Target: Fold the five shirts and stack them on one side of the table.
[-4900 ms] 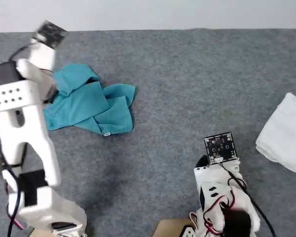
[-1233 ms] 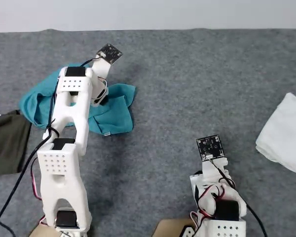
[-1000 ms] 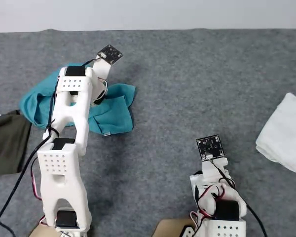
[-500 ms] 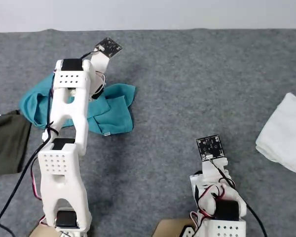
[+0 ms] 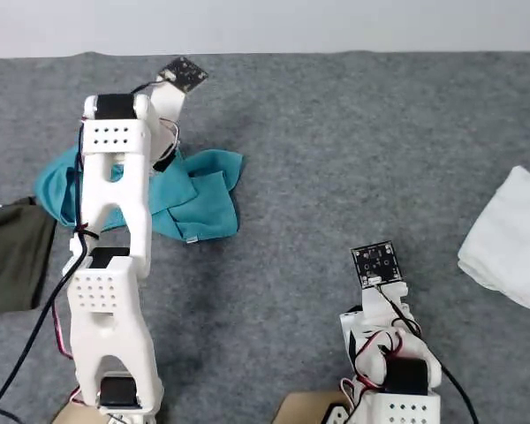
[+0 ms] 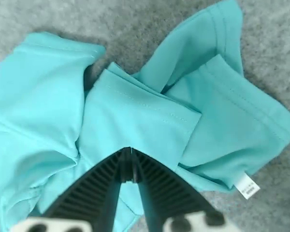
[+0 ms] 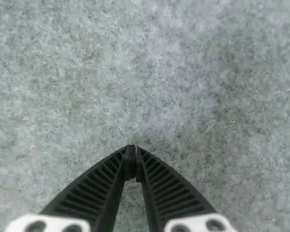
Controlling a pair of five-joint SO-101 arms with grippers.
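The left gripper (image 6: 127, 157) has its jaws pressed together, tips meeting, nothing seen between them. The tips sit over the teal shirt (image 6: 135, 121), above a folded flap near the middle of the crumpled pile. Touching or just hovering: can't tell. The shirt spreads out on all sides of this gripper. A white tag (image 6: 246, 186) sits at the hem off to one side of the jaws, and the grey surface (image 6: 48, 14) shows past the shirt's edges.

The right gripper (image 7: 132, 157) also has its jaws pressed together and holds nothing. There is bare grey surface under and ahead of it.

Hidden or cut off, in the high view:
- The left arm (image 5: 115, 177) covers the middle of the teal shirt, which shows on both sides of the arm.
- The dark olive shirt (image 5: 13, 252) is cut by the frame edge. It lies just beside the teal shirt, on the outer side of the left gripper.
- The white shirt (image 5: 512, 238) is also cut by the frame edge, well apart from the right gripper on its outer side. It is a compact bundle; folded or bunched is hard to tell.

Pose:
- The left arm is stretched forward from its base at the near edge, links roughly in line. The wrist is bent down over the shirt, with the left camera board (image 5: 181, 75) at the far end.
- The right arm (image 5: 389, 371) is tucked back close to its base. Its wrist points down, and the right camera board (image 5: 375, 262) sits just ahead of it.
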